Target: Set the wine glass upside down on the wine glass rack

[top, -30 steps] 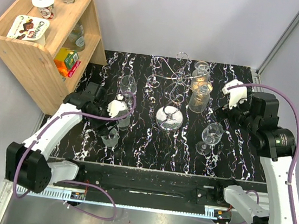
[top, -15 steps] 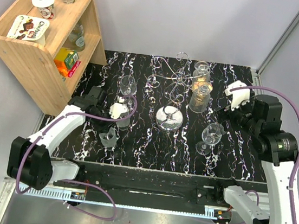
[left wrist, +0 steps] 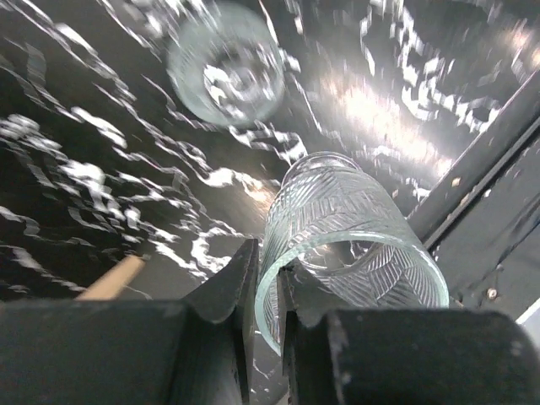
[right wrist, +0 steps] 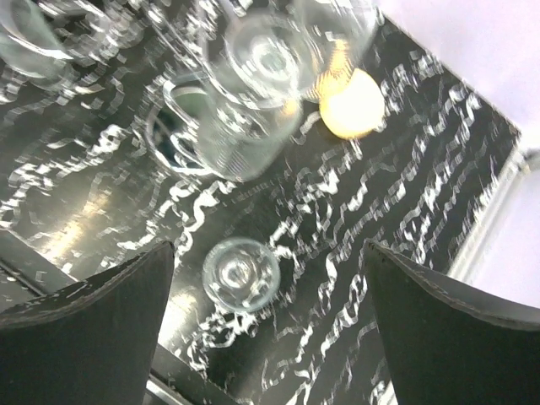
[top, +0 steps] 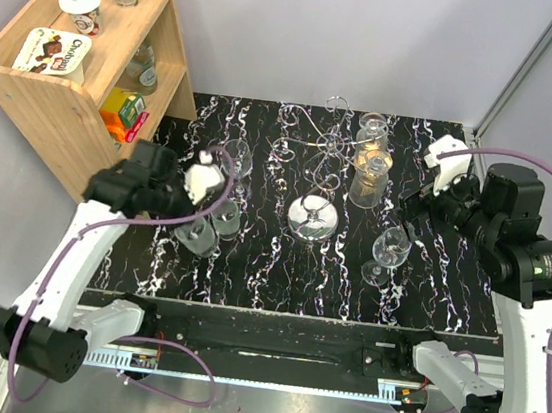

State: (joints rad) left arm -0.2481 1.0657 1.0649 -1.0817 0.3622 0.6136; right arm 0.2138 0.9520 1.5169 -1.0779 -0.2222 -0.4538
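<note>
The wine glass rack stands mid-table, its mirror disc base [top: 312, 217] under curled chrome arms [top: 330, 138]. A stemmed wine glass [top: 390, 249] stands upright to the right of it and appears from above in the right wrist view [right wrist: 240, 274]. My right gripper [top: 419, 198] [right wrist: 268, 246] hovers open above and behind that glass, touching nothing. My left gripper [top: 201, 209] [left wrist: 268, 253] is shut on the rim of a ribbed clear glass [top: 195, 233] [left wrist: 350, 240], one finger inside and one outside, holding it above the table at the left.
Another stemmed glass [top: 237, 156] and a low glass [top: 225, 216] [left wrist: 226, 63] stand near the left gripper. Two stacked-looking glasses [top: 370, 168], one amber-lit, stand right of the rack. A wooden shelf [top: 69, 90] with cups and bottles stands at the far left.
My left gripper closed on the ribbed glass's rim and lifted it. My right arm rose, still open.
</note>
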